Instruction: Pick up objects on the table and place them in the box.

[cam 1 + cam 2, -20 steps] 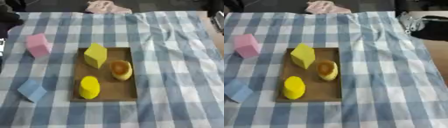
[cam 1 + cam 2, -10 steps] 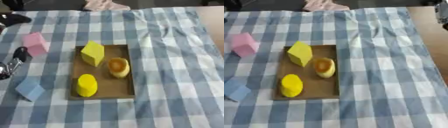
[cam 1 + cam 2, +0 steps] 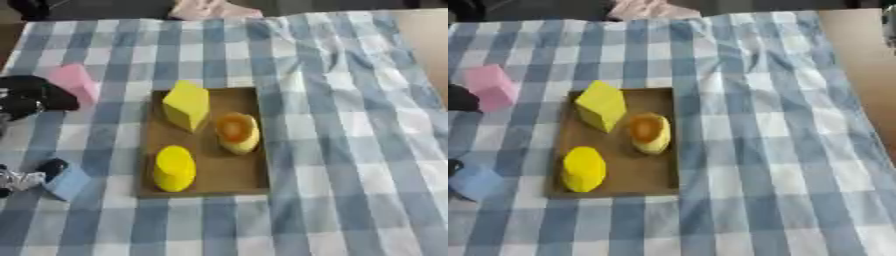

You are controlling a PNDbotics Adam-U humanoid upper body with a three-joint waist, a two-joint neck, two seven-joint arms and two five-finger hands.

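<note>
Left eye view: blue-and-white checked tablecloth (image 3: pixel 350 150) covers most of the table. Shallow brown cardboard box (image 3: pixel 248 176) sits mid-cloth and holds three items: yellow foam block (image 3: pixel 186 105) at the far end, yellow rounded cylinder (image 3: pixel 174 168) at the near end, small tan cup-shaped piece with orange top (image 3: pixel 236 132) to their right. Two items remain outside, both left of the box: pink foam block (image 3: pixel 75 83) level with the far end, light blue foam block (image 3: pixel 66 180) level with the near end.

Left hand (image 3: pixel 31 95) shows at the left edge, black, between the two blocks; a dark finger (image 3: pixel 50 167) touches the blue block. Cannot tell whether the fingers are curled or straight. Right hand not visible.

Judgement, step in hand: grasp of blue block. Close on opposite flat faces, lift clear of the box wall, set down in the bare strip near the cylinder
</note>
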